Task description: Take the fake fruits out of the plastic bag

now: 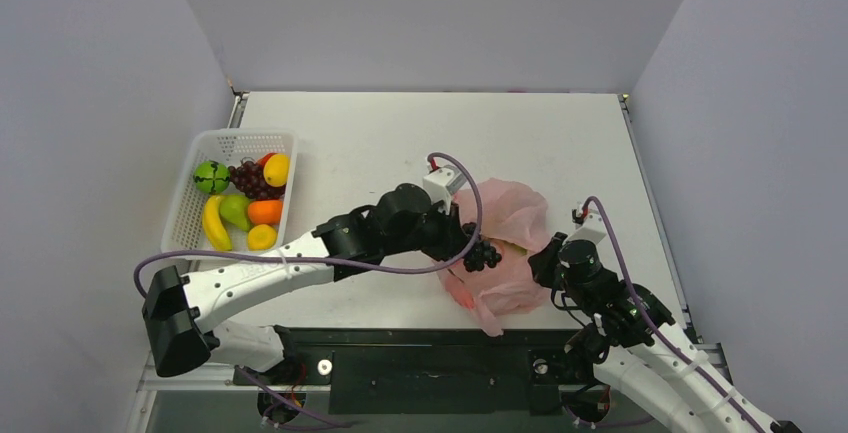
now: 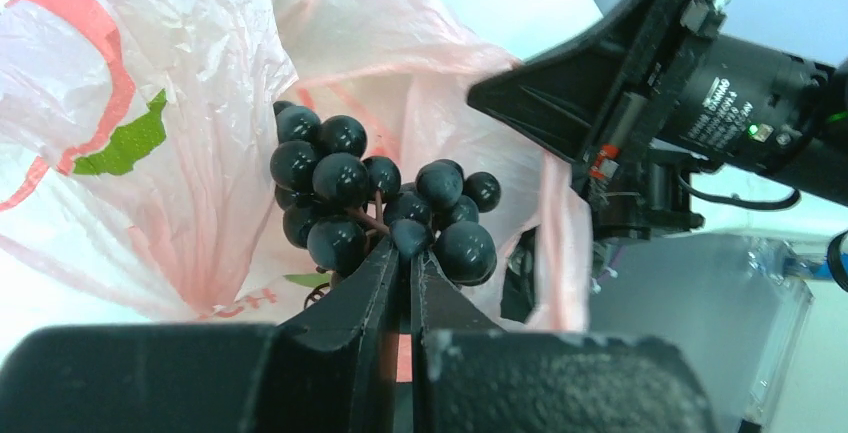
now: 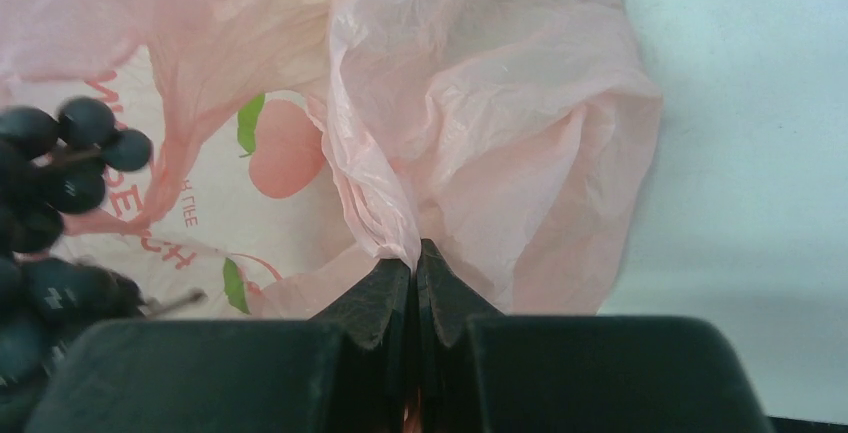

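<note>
One white basket (image 1: 188,215) at left holds about seven fruits (image 1: 236,211), some overlapping and hard to separate. Above the surface (image 1: 380,133), the left pincer (image 2: 410,253) is clamped on one dark grape bunch (image 2: 345,183) over one pink bag (image 1: 512,215). The right pincer (image 3: 415,261) is closed, pinching the bag's film; the bag's inside is hidden.

We count one plastic bag (image 1: 515,218), one white basket (image 1: 246,135), two grape bunches (image 1: 482,253) (image 1: 252,180), one banana (image 1: 213,225), one pear (image 1: 235,211), one orange (image 1: 265,211), one round green fruit (image 1: 211,177) and two yellow fruits (image 1: 276,169) (image 1: 261,237), eight fruits that we can make out
</note>
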Robot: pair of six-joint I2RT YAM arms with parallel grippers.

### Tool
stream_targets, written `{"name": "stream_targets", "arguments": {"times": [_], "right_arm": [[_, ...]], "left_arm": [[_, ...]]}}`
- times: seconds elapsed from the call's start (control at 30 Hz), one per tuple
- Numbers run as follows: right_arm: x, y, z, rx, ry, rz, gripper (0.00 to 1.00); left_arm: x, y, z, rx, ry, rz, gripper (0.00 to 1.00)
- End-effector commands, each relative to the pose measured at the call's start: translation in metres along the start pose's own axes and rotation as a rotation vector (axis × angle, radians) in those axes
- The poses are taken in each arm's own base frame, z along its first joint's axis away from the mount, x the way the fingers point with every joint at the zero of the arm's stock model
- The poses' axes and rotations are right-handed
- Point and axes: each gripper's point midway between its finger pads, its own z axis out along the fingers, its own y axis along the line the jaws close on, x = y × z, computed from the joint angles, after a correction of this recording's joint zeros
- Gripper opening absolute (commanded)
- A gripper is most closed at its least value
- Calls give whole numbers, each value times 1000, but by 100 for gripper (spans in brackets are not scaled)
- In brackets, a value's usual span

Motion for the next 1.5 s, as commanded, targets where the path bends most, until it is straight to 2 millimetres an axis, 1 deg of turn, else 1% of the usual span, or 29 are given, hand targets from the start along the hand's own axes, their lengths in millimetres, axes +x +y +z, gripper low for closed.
{"name": "stream_targets", "arguments": {"times": [0.0, 0.03, 0.1, 0.13, 0.17, 0.2, 0.23, 0.27, 0.3, 0.33, 0.37, 0.4, 0.43, 0.47, 0.5, 0.57, 0.6, 0.63, 0.67, 0.7, 0.73, 0.77, 0.8, 0.83, 1.07, 1.1, 1.23, 1.37, 1.47], "right_arm": [[-13, 5, -1, -20, -61, 5, 0], [-15, 5, 0, -17, -70, 8, 0], [-17, 5, 1, -14, -79, 9, 0], [-17, 5, 2, -10, -80, 7, 0], [-18, 5, 3, -5, -85, 5, 0], [-18, 4, 4, 1, -83, 2, 0], [-19, 4, 5, 5, -88, -1, 0], [-20, 3, 6, 8, -90, -3, 0], [-20, 3, 7, 11, -92, -5, 0], [-21, 3, 7, 13, -94, -11, 0], [-21, 3, 8, 16, -94, -13, 0], [-21, 3, 9, 19, -95, -19, 0], [-21, 3, 10, 22, -93, -23, 0], [-21, 3, 10, 25, -91, -28, 0], [-22, 3, 11, 23, -92, -30, 0], [-22, 4, 12, 23, -87, -39, 0], [-22, 5, 12, 23, -86, -44, 0], [-21, 5, 13, 23, -82, -47, 0], [-22, 5, 13, 21, -80, -51, 0], [-21, 6, 13, 21, -78, -53, 0], [-21, 6, 13, 19, -75, -55, 0], [-22, 6, 13, 17, -77, -55, 0], [-22, 6, 13, 17, -76, -55, 0], [-21, 6, 13, 16, -77, -54, 0], [-23, 8, 9, 1, -82, -45, 0], [-23, 8, 9, 1, -83, -44, 0], [-23, 7, 10, 7, -81, -47, 0], [-23, 6, 11, 16, -79, -48, 0], [-23, 7, 12, 19, -76, -53, 0]], "left_arm": [[-50, -1, -44, -51, -101, 70, 0], [-59, 12, -52, -107, -125, 93, 0], [-68, 31, -76, -191, -136, 115, 0], [-74, 44, -94, -241, -140, 110, 0], [-76, 53, -103, -269, -140, 125, 0], [-80, 65, -124, -323, -151, 118, 0], [-83, 72, -135, -353, -158, 131, 0], [-86, 83, -157, -414, -179, 126, 0], [-87, 89, -168, -447, -188, 141, 0], [-88, 101, -191, -522, -215, 143, 0], [-84, 111, -203, -576, -210, 157, 0], [-88, 122, -224, -660, -262, 156, 0], [-85, 132, -236, -719, -267, 159, 0], [-86, 145, -256, -816, -312, 156, 0], [-82, 153, -266, -872, -314, 161, 0], [-79, 178, -296, -1067, -355, 162, 0], [-73, 190, -302, -1137, -351, 164, 0], [-73, 195, -304, -1171, -352, 175, 0], [-66, 210, -309, -1251, -331, 177, 0], [-61, 221, -307, -1298, -298, 192, 0], [-58, 234, -318, -1385, -288, 170, 0], [-54, 251, -324, -1460, -284, 130, 0], [-51, 260, -327, -1486, -272, 116, 0], [-48, 275, -331, -1523, -287, 58, 0], [-43, 339, -327, -1519, -367, -140, 0], [-34, 351, -324, -1520, -341, -166, 0], [-21, 372, -319, -1535, -315, -226, 0], [-11, 376, -316, -1544, -319, -270, 0], [4, 384, -323, -1580, -320, -318, 0]]}}
